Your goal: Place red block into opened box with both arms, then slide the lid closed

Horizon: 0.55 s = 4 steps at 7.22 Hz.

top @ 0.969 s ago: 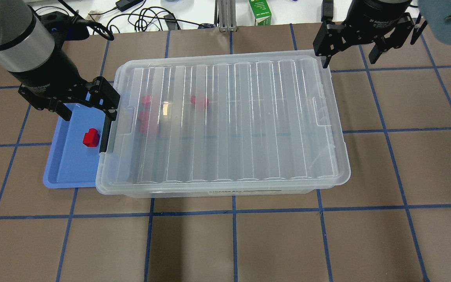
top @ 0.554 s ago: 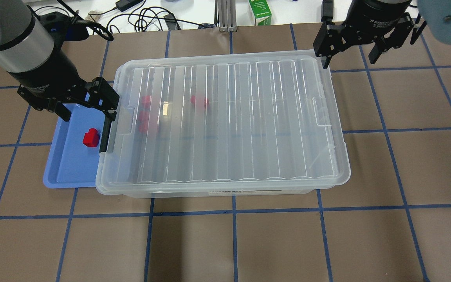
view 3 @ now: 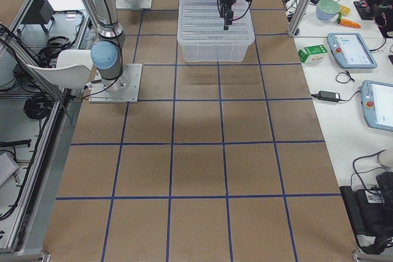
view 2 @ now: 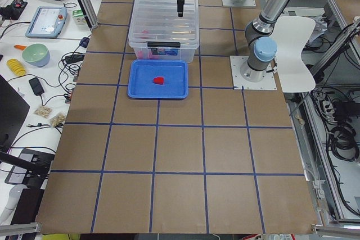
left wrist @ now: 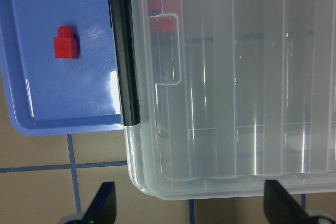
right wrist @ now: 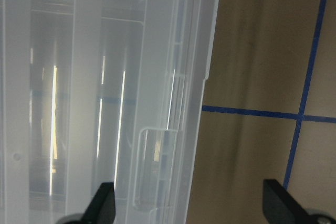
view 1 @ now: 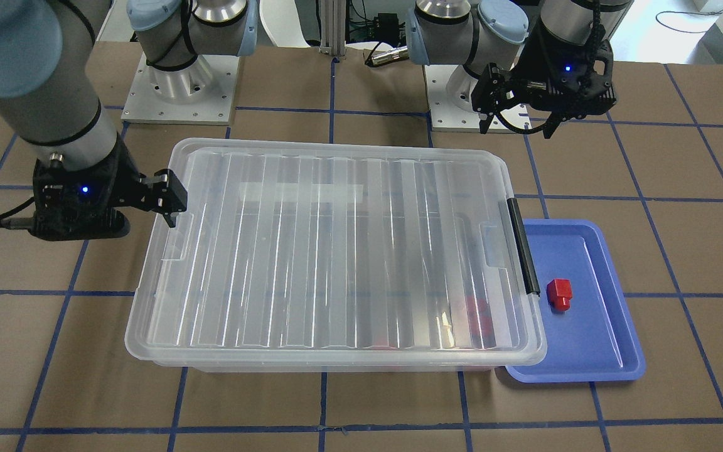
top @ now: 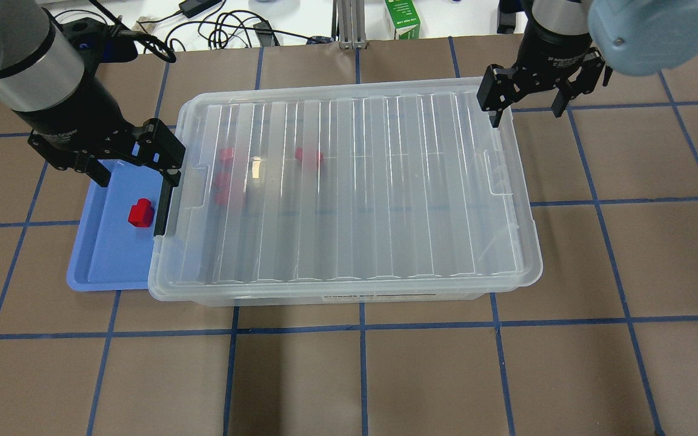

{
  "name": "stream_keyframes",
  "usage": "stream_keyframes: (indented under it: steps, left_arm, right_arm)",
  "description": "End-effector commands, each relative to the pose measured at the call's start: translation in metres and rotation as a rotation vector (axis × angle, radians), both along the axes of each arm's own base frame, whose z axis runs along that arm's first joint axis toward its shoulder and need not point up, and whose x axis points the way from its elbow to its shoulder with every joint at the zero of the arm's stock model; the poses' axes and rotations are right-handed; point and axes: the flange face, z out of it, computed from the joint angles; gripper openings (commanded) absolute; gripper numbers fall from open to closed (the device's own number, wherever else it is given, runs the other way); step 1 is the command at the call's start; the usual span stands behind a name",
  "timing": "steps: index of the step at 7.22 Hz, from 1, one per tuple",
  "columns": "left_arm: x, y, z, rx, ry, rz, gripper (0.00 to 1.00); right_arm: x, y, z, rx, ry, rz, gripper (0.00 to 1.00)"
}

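The clear lid (top: 355,181) lies flat over the whole box (top: 349,297), whose black handle (top: 164,206) faces the blue tray (top: 103,254). One red block (top: 141,212) sits on that tray. Three more show blurred through the lid at the box's left end (top: 226,154). My left gripper (top: 137,174) hangs open above the tray's far end, beside the handle, with nothing in it. My right gripper (top: 525,112) is open and empty at the far right corner of the lid, one finger (top: 493,115) over the lid's edge. The left wrist view shows the block (left wrist: 66,43) and the handle (left wrist: 123,51).
A green carton (top: 402,18) and black cables (top: 228,27) lie on the white bench behind the table. The brown table top with blue tape lines spreads out in front of the box and to its right.
My right gripper has moved left and down towards the lid's far right corner. The left gripper, the lid and the blocks have stayed where they were.
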Motion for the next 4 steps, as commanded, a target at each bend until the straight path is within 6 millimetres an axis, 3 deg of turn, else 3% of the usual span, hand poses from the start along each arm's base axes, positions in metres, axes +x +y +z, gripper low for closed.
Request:
stream_keyframes:
  steps: [1,2,4]
  left_arm:
    - [0.0,0.001,0.001,0.0,-0.001,-0.001,1.0]
    - [0.0,0.0,0.0,-0.002,0.0,-0.001,1.0]
    - [0.0,0.001,0.001,-0.002,0.0,-0.001,1.0]
  right_arm:
    - [-0.037,-0.022,-0.052,0.033,-0.012,-0.061,0.99]
    - [-0.037,-0.019,-0.078,0.017,-0.008,-0.064,0.99]
    - [-0.037,-0.015,-0.084,0.009,-0.009,-0.062,1.0]
